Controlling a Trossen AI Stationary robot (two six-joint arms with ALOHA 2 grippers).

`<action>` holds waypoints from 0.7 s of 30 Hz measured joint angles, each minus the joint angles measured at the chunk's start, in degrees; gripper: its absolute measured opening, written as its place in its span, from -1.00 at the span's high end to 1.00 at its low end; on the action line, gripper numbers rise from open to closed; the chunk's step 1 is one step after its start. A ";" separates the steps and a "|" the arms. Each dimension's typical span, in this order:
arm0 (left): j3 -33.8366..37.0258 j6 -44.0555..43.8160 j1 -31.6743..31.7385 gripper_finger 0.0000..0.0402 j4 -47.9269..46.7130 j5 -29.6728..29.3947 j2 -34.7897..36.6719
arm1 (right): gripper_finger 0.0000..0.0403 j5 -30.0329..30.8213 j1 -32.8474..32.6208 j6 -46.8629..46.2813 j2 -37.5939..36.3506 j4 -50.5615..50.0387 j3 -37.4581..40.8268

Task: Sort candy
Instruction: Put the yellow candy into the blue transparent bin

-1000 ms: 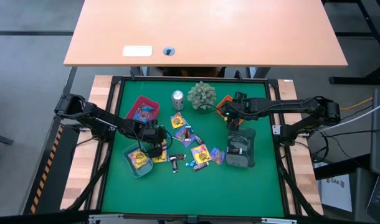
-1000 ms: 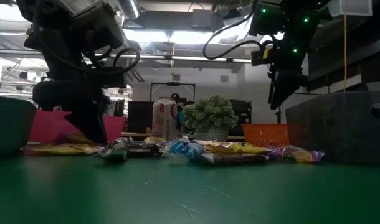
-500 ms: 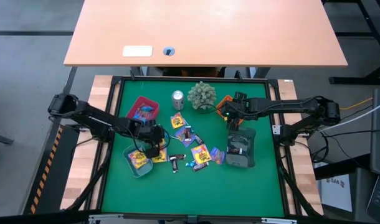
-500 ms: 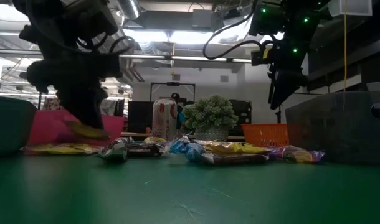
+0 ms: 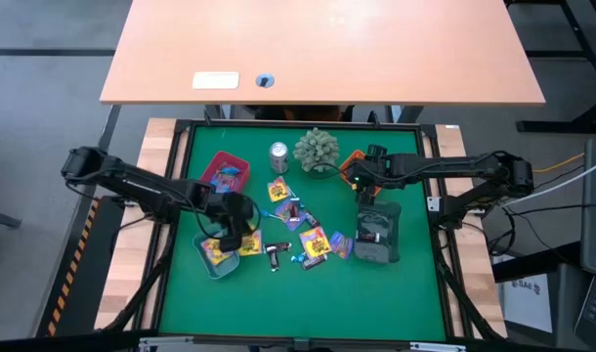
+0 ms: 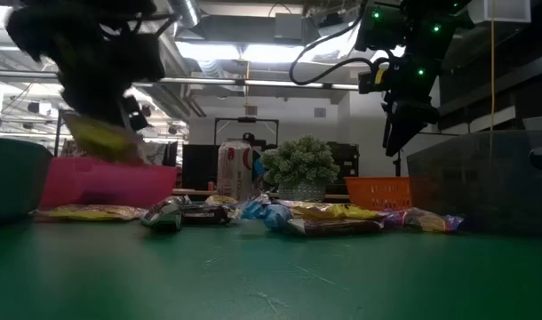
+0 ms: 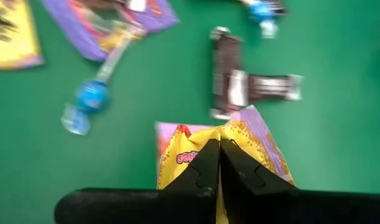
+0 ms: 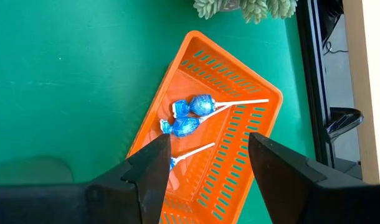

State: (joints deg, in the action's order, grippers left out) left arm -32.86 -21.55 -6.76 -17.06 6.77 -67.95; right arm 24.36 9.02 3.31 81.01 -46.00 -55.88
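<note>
Above the green mat, left fingers (image 7: 218, 163) pinch one yellow packet (image 7: 243, 142); right fingers (image 8: 205, 171) spread.

A green worktop (image 5: 308, 293) framed in black carries the scene's fixtures, all placed here relative to the silver can (image 5: 278, 155) standing near the far edge. Just beside the can sits a green spiky plant ball (image 5: 317, 149). Beyond the plant from the can lies an orange slotted basket (image 8: 237, 118). A pink tray (image 5: 220, 164) rests near the can on its other side, and a teal bowl (image 5: 206, 262) lies farther toward the near edge. A dark grey bin (image 5: 378, 233) sits well apart from the can, diagonally across the worktop. Behind it all stands a bare wooden desk (image 5: 322, 49).
</note>
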 joint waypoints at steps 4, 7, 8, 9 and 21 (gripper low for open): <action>-0.03 -4.15 -0.34 1.00 -1.84 6.32 3.00 | -0.07 0.01 0.01 0.00 0.00 0.02 0.00; -0.11 -6.10 -1.34 1.00 -3.63 9.09 5.30 | -0.07 0.02 0.00 0.00 0.00 0.02 0.00; -0.12 -6.85 -1.74 1.00 -4.66 10.08 6.04 | -0.07 0.02 0.01 0.00 -0.01 0.02 0.00; -0.10 -7.83 -2.10 1.00 -5.66 11.21 6.59 | -0.07 0.00 0.01 0.00 -0.01 0.02 0.00; -0.12 -17.39 -9.37 1.00 -18.44 15.28 8.46 | -0.07 0.02 0.00 0.00 0.00 0.04 0.00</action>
State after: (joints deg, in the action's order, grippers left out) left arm -32.97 -38.94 -16.14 -35.50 22.06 -59.48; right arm 24.38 9.02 3.31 81.01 -45.95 -55.88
